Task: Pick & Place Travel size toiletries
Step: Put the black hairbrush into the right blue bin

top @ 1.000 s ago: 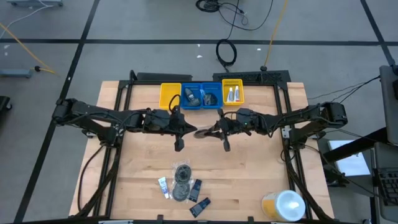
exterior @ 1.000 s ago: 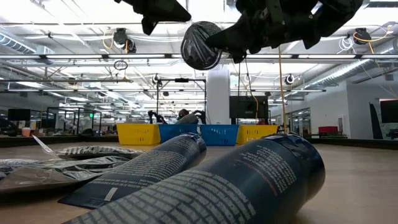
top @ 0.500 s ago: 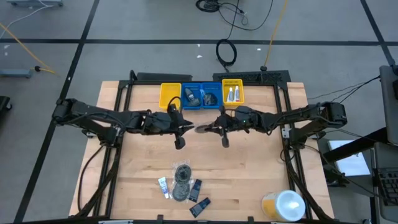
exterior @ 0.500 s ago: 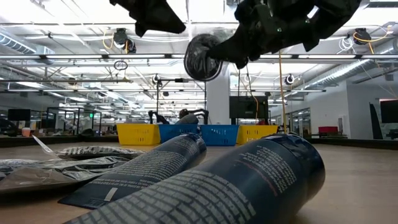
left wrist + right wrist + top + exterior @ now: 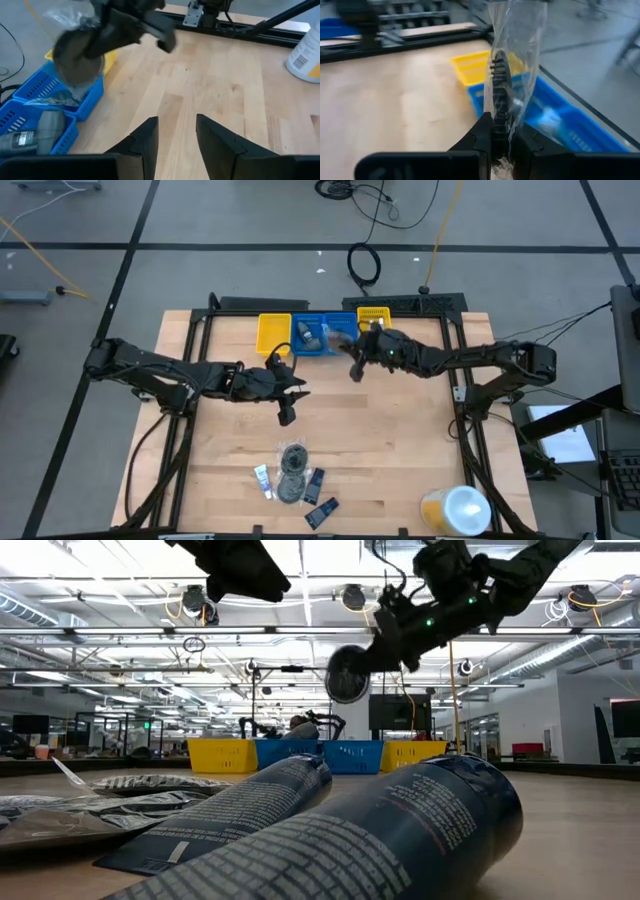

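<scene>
A round black flat piece in a clear wrapper (image 5: 501, 75) hangs in the air over the blue bin (image 5: 318, 336), with my right gripper (image 5: 499, 131) shut on it. The low view shows the piece (image 5: 347, 675) high above the table. My left gripper (image 5: 175, 135) stands open and empty over the bare wood, nearer the table's middle (image 5: 298, 385). Several other travel size toiletries (image 5: 295, 477), among them tubes, packets and round pieces, lie flat on the table near its front edge. My right gripper pinches the wrapped round piece by its rim (image 5: 498, 111) between its two fingers, wrapper and piece together. The fingers come nearly level from the table's right. The piece stands on edge beyond the fingertips, lifted clear above the bin, and the loose wrapper sticks out past it.
A row of bins stands at the far edge: yellow (image 5: 272, 332), blue with grey bottles in it (image 5: 35, 135), and yellow with tubes in it (image 5: 375, 328). A large yellow container with a white lid (image 5: 455, 510) stands at the near right corner. Bare wood lies between the arms and the toiletries.
My right gripper has swung from the table's middle toward the far edge and the blue bin, turning as it went, carrying the round piece with it. My left gripper has opened and stays near the middle, apart from the piece.
</scene>
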Controlling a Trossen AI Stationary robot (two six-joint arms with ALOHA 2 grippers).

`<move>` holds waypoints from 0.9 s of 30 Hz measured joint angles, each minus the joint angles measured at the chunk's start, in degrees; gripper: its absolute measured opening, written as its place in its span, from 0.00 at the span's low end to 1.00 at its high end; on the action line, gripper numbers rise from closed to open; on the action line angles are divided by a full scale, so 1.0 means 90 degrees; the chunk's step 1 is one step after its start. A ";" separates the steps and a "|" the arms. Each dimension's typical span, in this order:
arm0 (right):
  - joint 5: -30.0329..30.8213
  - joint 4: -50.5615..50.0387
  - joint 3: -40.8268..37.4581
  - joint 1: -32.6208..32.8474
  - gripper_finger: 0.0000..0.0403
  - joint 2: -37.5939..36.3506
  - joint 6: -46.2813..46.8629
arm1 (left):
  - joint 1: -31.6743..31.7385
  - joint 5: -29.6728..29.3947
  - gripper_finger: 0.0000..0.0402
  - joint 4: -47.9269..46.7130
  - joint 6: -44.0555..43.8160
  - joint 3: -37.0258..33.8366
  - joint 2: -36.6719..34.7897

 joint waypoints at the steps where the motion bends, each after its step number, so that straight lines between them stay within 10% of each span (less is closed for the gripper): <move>1: 0.0085 -0.0032 0.0000 -0.0094 0.06 0.0000 0.0078 | 0.0000 -0.0009 0.33 0.0004 -0.0006 0.0000 0.0000; 27: 0.1399 -0.0523 0.0587 -0.0884 0.06 0.0696 0.0012 | 0.0015 -0.0202 0.33 0.0683 0.0271 0.0000 -0.0002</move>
